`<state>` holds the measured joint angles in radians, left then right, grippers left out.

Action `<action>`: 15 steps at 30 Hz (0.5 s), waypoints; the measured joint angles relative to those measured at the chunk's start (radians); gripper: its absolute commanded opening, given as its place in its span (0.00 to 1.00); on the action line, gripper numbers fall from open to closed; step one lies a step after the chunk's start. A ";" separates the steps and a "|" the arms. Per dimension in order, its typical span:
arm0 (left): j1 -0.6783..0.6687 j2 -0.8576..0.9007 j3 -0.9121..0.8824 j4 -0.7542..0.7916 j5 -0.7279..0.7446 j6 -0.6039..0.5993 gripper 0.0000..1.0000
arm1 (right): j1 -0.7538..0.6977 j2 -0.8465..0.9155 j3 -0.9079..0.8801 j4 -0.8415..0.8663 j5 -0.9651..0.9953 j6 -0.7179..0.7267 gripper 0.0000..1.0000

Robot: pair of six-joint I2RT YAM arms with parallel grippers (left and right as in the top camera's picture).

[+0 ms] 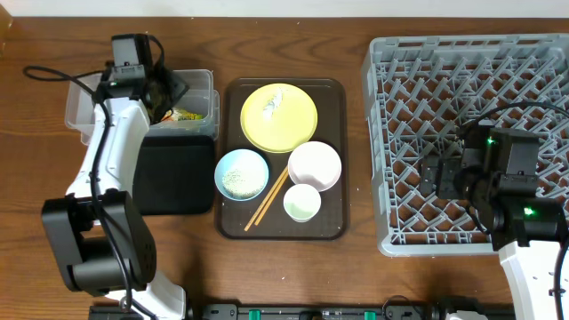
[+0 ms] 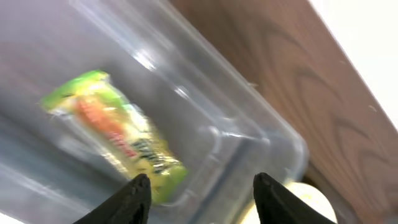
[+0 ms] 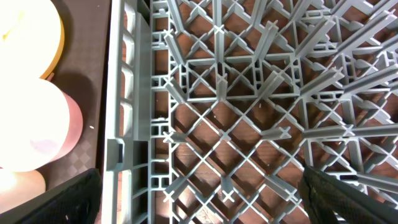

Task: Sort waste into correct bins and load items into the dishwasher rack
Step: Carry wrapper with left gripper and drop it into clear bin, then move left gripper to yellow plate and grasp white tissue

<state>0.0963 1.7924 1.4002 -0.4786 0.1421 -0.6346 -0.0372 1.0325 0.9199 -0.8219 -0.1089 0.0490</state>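
Note:
The green-and-yellow snack wrapper [image 2: 115,140] lies inside the clear tub [image 2: 249,134], seen also from overhead as the wrapper [image 1: 185,115] in the tub [image 1: 203,82]. My left gripper [image 2: 202,194] hovers over it, open, with nothing between its fingers. The black tray [image 1: 173,173] sits just in front of the tub. The yellow plate [image 1: 278,120] carries a crumpled white scrap [image 1: 273,102]. Near it are the blue bowl [image 1: 241,173], white bowl [image 1: 315,165], pale cup [image 1: 301,203] and chopsticks [image 1: 267,199]. My right gripper [image 3: 199,199] is open above the grey rack [image 3: 249,93].
The dishes rest on a dark brown serving tray [image 1: 336,222] between the bins and the rack [image 1: 400,89]. In the right wrist view the rack's left wall [image 3: 127,93] separates the pegs from the white bowl [image 3: 31,124]. Bare wooden table [image 1: 267,36] lies behind.

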 measured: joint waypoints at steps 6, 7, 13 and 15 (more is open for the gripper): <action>-0.111 0.000 0.000 0.015 0.057 0.220 0.63 | 0.000 0.000 0.000 0.000 0.000 0.000 0.99; -0.140 0.000 0.000 0.015 0.061 0.279 0.64 | 0.000 0.000 0.000 0.000 0.000 0.000 0.99; -0.270 0.002 0.000 0.036 0.065 0.535 0.69 | 0.000 0.000 0.000 0.000 0.000 0.000 0.99; -0.291 0.010 0.000 0.062 0.063 0.580 0.69 | 0.000 0.000 0.000 0.000 0.000 0.000 0.99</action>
<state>-0.1951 1.8019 1.4002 -0.4164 0.2054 -0.0544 -0.0372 1.0325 0.9199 -0.8223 -0.1089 0.0490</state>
